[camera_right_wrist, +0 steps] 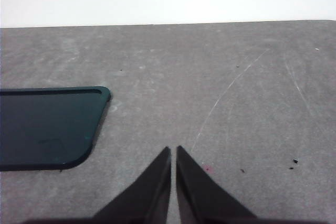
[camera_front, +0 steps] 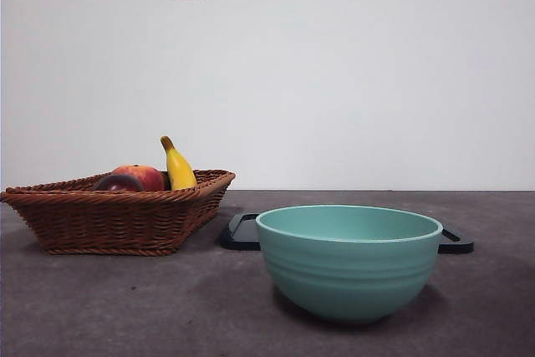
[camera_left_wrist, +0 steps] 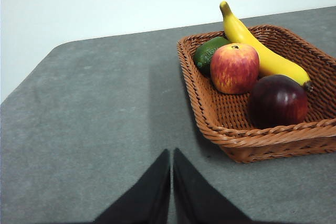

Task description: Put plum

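Plum (camera_left_wrist: 277,101) lies in the wicker basket (camera_left_wrist: 231,140), touching the banana (camera_left_wrist: 262,51), just beside the apple (camera_left_wrist: 234,67). Left claw (camera_left_wrist: 171,153) hangs clenched above the worktop (camera_left_wrist: 94,119), near the basket. Right claw (camera_right_wrist: 173,150), also clenched, hangs near a dark tray (camera_right_wrist: 47,127). A teal bowl (camera_front: 349,261) stands in front.

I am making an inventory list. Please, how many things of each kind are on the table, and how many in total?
Fruit: 4: plum, apple, banana, green fruit
Basket: 1
Bowl: 1
Tray: 1
Total: 7
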Motion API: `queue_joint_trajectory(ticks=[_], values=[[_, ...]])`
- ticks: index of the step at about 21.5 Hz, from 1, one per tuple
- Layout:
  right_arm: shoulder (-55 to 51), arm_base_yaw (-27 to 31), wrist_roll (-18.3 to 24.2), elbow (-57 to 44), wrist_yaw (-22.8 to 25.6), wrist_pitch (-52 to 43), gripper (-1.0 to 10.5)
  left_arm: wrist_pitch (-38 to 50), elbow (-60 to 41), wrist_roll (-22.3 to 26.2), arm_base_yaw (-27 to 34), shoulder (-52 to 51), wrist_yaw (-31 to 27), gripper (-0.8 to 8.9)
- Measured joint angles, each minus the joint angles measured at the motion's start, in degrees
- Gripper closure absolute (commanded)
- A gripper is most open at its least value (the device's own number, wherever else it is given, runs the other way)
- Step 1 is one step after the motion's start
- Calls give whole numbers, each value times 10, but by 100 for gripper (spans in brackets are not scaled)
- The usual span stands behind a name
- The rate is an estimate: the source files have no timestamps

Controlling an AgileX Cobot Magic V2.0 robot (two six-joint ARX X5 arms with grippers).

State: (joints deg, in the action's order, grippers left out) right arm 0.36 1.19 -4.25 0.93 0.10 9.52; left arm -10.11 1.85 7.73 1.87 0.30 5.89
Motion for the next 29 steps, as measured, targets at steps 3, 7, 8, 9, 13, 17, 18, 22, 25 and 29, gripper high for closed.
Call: queue_joint_trajectory(ticks=[3,7,8,9,13,17,18,22,25,29], values=[[0,0,0,0,-1,0,941,0,0,-38,0,0,0,806],[0,0,-21,0,-5,0,941,0,0,-135,0,0,0,806],[0,0,-28,0,-5,0,941,0,0,-160,0,0,0,806],[0,0,-35,0,-5,0,941,0,0,-181,0,0,0,806],[0,0,-57,0,-6,0,941,1,0,-237,0,0,0,806],[0,0,-68,0,-32,0,941,1,0,-257,0,0,0,806],[0,0,-72,0,-34,0,941,1,0,-261,0,0,0,806],[0,0,-98,0,-36,1,941,-2,1,-282,0,0,0,805],[0,0,-112,8,-48,7,941,-26,11,-290,0,0,8,805],[0,0,-126,42,-49,9,941,-53,32,-296,0,1,30,805]])
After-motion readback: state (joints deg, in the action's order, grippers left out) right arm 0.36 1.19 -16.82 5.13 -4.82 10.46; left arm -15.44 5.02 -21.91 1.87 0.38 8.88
